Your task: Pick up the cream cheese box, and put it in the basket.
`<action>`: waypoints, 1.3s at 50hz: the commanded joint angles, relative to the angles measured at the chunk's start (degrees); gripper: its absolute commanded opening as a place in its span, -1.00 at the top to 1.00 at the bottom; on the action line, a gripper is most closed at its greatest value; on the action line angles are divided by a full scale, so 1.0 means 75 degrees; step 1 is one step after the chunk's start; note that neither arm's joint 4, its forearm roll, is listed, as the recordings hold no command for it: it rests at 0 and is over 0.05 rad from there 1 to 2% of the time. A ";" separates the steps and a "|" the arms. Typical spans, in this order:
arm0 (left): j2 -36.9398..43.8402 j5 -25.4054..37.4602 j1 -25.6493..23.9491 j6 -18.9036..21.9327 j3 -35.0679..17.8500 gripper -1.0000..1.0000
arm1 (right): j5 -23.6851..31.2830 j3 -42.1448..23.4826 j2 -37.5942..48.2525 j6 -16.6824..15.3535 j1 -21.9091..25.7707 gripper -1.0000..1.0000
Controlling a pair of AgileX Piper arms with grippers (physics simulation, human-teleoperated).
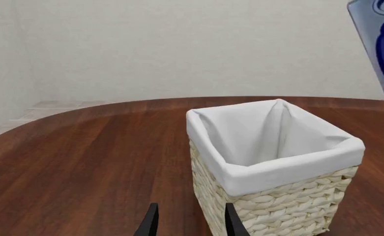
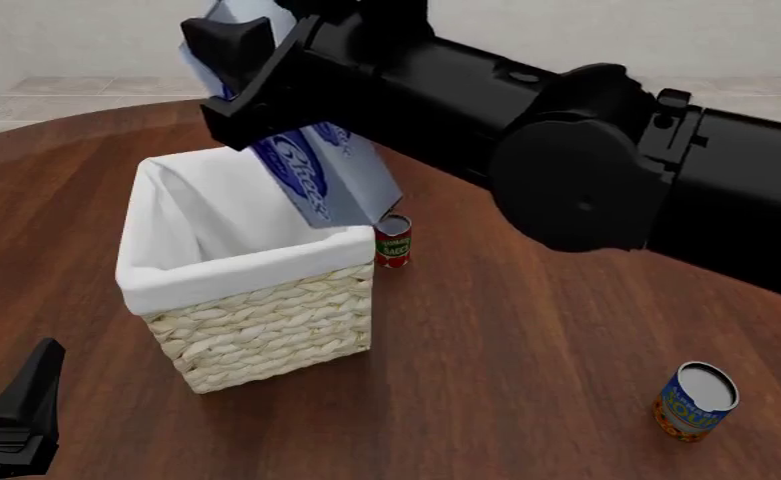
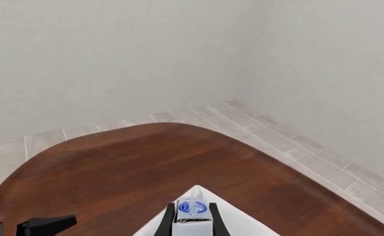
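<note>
The cream cheese box [image 2: 305, 182], pale blue-white with a dark blue oval logo, hangs tilted over the far right corner of the basket [image 2: 237, 272], its lower end just above the rim. My right gripper [image 2: 259, 95] is shut on the box's upper part. In the right wrist view the box [image 3: 192, 210] sits between the two fingers, with the basket's white liner [image 3: 243, 227] below. The left wrist view shows the basket [image 1: 280, 173] just ahead and the box [image 1: 383, 49] up at the edge. My left gripper [image 1: 192, 223] is open and holds nothing, low at the near left [image 2: 17, 412].
A small red can [image 2: 392, 240] stands just behind the basket's right corner. A blue-and-orange can [image 2: 696, 400] stands at the near right of the brown wooden table [image 2: 524, 330]. The right arm [image 2: 590, 160] spans the upper right of the front view.
</note>
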 commanded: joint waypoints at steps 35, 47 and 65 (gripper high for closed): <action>0.0000 0.0000 0.0000 0.0000 0.0000 -1.00 | -0.0091 -0.0975 0.1437 0.0407 0.0209 1.00; 0.0000 0.0000 0.0000 0.0000 0.0000 -1.00 | 0.0030 -0.1329 0.1750 0.0394 0.0176 1.00; 0.0000 0.0000 0.0000 0.0000 0.0000 -1.00 | 0.0020 -0.1725 0.2335 0.0311 -0.0018 1.00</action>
